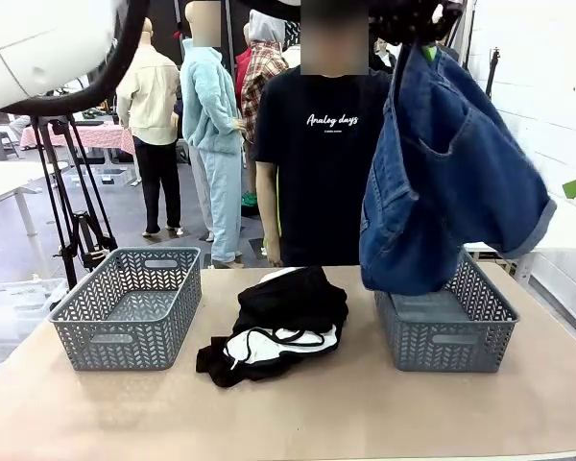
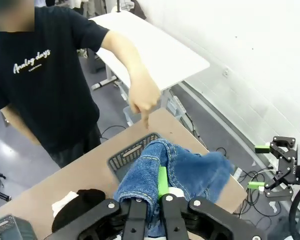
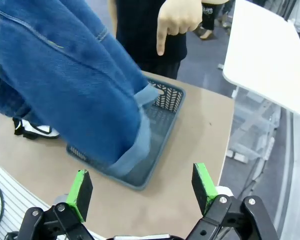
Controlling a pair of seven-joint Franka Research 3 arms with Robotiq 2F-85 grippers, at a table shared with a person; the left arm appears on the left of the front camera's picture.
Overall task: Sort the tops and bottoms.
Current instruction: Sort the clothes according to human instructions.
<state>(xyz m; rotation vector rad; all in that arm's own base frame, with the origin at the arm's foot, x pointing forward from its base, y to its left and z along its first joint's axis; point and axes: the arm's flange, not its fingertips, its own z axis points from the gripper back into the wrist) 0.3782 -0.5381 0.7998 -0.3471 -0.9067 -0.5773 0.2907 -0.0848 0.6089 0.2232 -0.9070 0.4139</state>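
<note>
A pair of blue denim shorts (image 1: 442, 173) hangs in the air over the right grey basket (image 1: 446, 336). My left gripper (image 1: 418, 24) is shut on the shorts' top edge, reaching in from high up. In the left wrist view the denim (image 2: 190, 170) is pinched between the fingers of the left gripper (image 2: 152, 192), above the basket rim (image 2: 127, 155). My right gripper (image 3: 142, 184) is open and holds nothing, off the table's right side, with the shorts (image 3: 65, 75) and basket (image 3: 167, 100) ahead of it. A pile of black and white clothes (image 1: 278, 322) lies at the table's middle.
A second grey basket (image 1: 130, 307) stands at the left. A person in a black T-shirt (image 1: 326, 163) stands at the far edge, one hand (image 2: 142, 100) pointing a finger down at the right basket. A white table (image 3: 270, 55) stands beyond the right side.
</note>
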